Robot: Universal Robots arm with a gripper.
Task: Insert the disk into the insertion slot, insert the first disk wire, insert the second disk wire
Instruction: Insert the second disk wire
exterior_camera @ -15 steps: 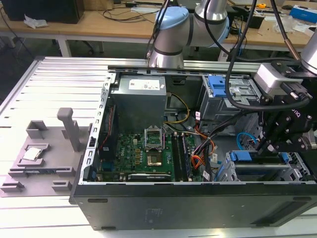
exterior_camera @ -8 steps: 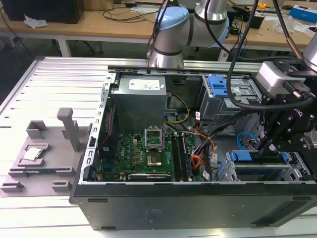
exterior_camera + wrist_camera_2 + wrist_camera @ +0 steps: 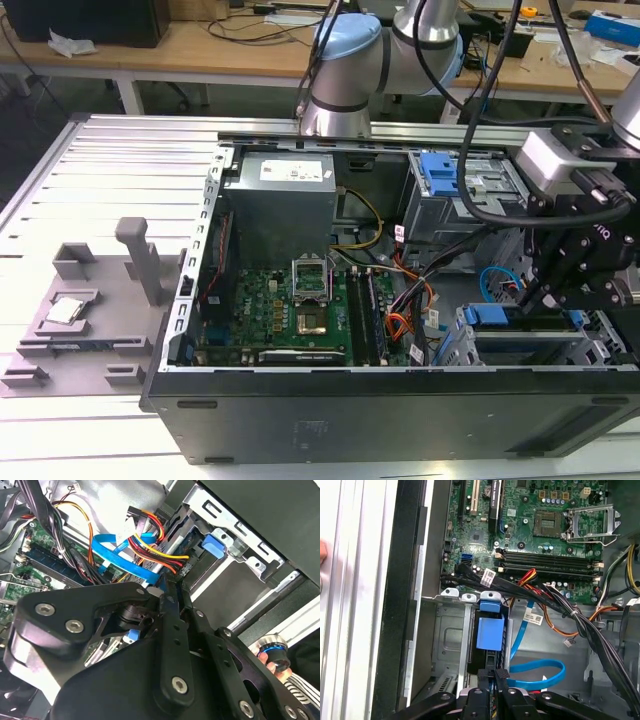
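Observation:
The disk (image 3: 490, 632), in its blue carrier, sits inside the insertion slot (image 3: 447, 635), the low grey cage at the case's front corner (image 3: 520, 345). My gripper (image 3: 532, 295) hangs over the disk's rear end with its fingers together (image 3: 495, 674). In the second wrist view the fingertips (image 3: 167, 585) reach right up to the first disk wire (image 3: 155, 545), whose orange, red and yellow strands run to a dark plug at the drive's back. The second disk wire (image 3: 540, 672) loops blue beside the fingers (image 3: 120, 557). What lies between the pads is hidden.
The green motherboard (image 3: 290, 310) and power supply (image 3: 280, 195) fill the case's left half in the exterior view. A taller cage with a blue latch (image 3: 440, 180) stands behind the gripper. Thick black cables (image 3: 545, 597) cross near the slot. A hand (image 3: 321, 552) rests outside the case.

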